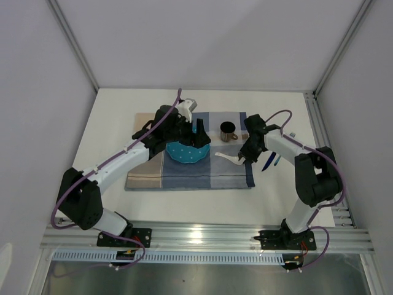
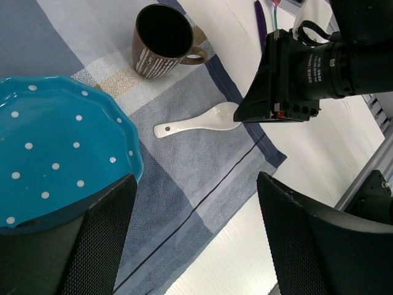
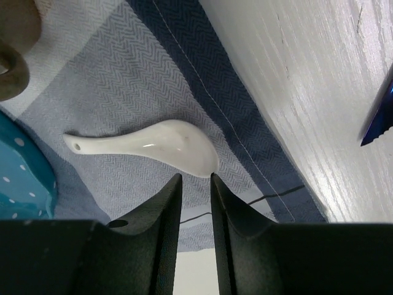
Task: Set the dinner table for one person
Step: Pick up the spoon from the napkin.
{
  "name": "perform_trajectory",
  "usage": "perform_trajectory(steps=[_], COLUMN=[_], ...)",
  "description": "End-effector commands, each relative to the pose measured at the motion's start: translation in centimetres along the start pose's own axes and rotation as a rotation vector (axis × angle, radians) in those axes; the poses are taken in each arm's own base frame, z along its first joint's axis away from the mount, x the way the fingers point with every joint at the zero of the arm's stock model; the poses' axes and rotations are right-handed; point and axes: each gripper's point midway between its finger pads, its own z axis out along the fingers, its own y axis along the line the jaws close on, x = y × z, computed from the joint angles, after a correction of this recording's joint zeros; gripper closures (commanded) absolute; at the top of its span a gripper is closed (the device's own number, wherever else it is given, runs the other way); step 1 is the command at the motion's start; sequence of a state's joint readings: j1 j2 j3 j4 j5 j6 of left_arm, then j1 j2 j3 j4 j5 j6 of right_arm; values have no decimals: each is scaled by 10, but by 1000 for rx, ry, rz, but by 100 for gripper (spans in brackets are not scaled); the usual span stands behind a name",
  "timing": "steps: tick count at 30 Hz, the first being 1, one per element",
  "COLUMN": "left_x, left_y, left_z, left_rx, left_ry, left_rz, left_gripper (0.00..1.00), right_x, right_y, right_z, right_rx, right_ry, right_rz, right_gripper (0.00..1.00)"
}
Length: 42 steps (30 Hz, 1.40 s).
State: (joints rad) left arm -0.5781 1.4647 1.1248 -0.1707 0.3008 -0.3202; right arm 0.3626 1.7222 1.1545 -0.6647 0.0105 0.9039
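On the dinner table (image 1: 110,135) lies a blue-and-beige checked placemat (image 1: 184,178). On it rest a teal dotted plate (image 1: 187,153), a brown mug (image 1: 228,131) and a white ceramic spoon (image 1: 228,159). My left gripper (image 1: 199,136) hovers over the plate's right rim, open wide and empty; in the left wrist view (image 2: 196,227) only cloth and table show between its fingers. My right gripper (image 3: 195,178) stands low just behind the spoon (image 3: 153,144), tips at the bowl's edge. Its jaws are open a narrow gap, with only cloth between them.
A dark blue utensil (image 1: 268,161) and a teal one (image 1: 277,160) lie on the bare table right of the placemat. The blue one's tip (image 3: 377,117) shows in the right wrist view. Silver rails edge the table.
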Motion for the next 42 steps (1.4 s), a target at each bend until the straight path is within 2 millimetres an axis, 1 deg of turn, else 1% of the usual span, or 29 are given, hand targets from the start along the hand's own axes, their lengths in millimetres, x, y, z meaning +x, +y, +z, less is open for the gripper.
perform_trajectory(steps=[1, 2, 5, 9, 12, 13, 18, 22, 25, 31, 35, 42], left_x=[-10, -9, -8, -9, -8, -7, -9, -8, -8, -6, -5, -6], left_y=[-6, -7, -7, -7, -8, -7, -7, -7, -7, -6, -5, -5], left_z=[-8, -8, -8, -9, -10, -10, -10, -7, -6, -6, -6, -5], left_rx=[22, 24, 26, 27, 29, 28, 29, 33, 35, 32, 24, 25], left_ry=[-34, -34, -35, -38, -38, -36, -40, -34, -30, -25, -26, -24], left_rz=[35, 35, 33, 36, 38, 39, 43, 40, 39, 37, 43, 43], left_gripper=[17, 17, 17, 17, 17, 17, 17, 17, 17, 17, 17, 17], right_x=[-3, 1, 3, -1, 1, 2, -3, -5, -8, -3, -4, -5], right_y=[10, 11, 9, 10, 11, 10, 17, 12, 9, 6, 5, 1], right_z=[7, 8, 9, 6, 5, 3, -19, -26, -22, -11, -7, 7], right_rx=[-8, -15, -11, -9, -8, -2, -41, -27, -9, 7, 18, 46], right_ry=[7, 28, 28, 14, 26, 35, -5, -25, -36, -11, -12, 6], right_rz=[-7, -4, -4, -4, -9, -9, -25, -34, -37, -50, -53, -57], right_gripper=[72, 72, 72, 72, 72, 72, 69, 66, 64, 62, 62, 63])
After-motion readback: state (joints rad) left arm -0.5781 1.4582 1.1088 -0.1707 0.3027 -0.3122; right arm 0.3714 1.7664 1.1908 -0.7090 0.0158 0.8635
